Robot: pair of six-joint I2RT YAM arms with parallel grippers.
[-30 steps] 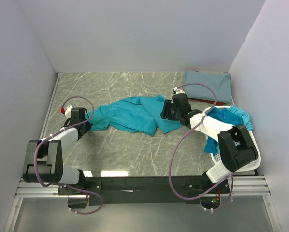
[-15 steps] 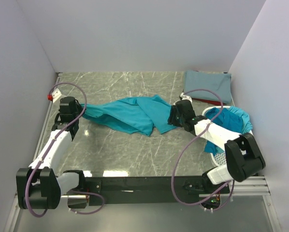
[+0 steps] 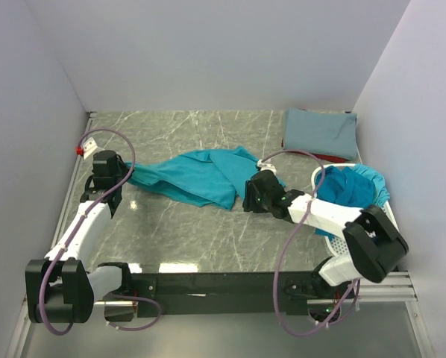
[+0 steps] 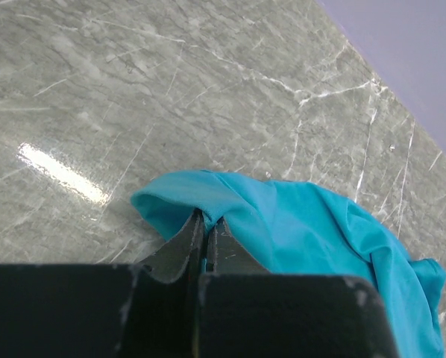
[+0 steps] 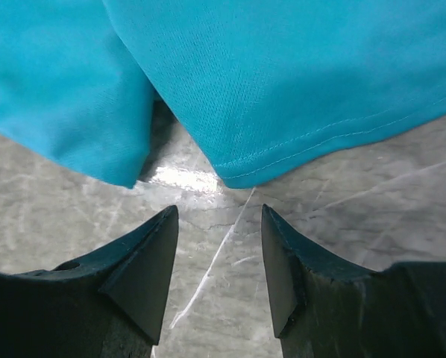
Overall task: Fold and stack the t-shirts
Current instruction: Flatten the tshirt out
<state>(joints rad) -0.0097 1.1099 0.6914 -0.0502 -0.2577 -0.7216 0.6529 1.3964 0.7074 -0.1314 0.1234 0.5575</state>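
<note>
A teal t-shirt (image 3: 200, 175) lies crumpled and stretched across the middle of the marble table. My left gripper (image 3: 120, 179) is shut on its left end, the cloth pinched between the fingers in the left wrist view (image 4: 205, 221). My right gripper (image 3: 247, 200) is open and empty just below the shirt's right hem (image 5: 312, 127), its fingertips (image 5: 163, 224) over bare marble. A folded grey-blue t-shirt (image 3: 321, 131) lies at the back right over a dark red one (image 3: 329, 157). More teal shirts (image 3: 351, 186) fill the basket.
The white perforated basket (image 3: 376, 253) stands at the right edge beside my right arm. Walls close in the table on the left, back and right. A small red and white piece (image 3: 83, 147) sits on my left gripper.
My left gripper pulled the shirt's left end up and left, then held still. My right gripper moved left and toward the front, still open.
</note>
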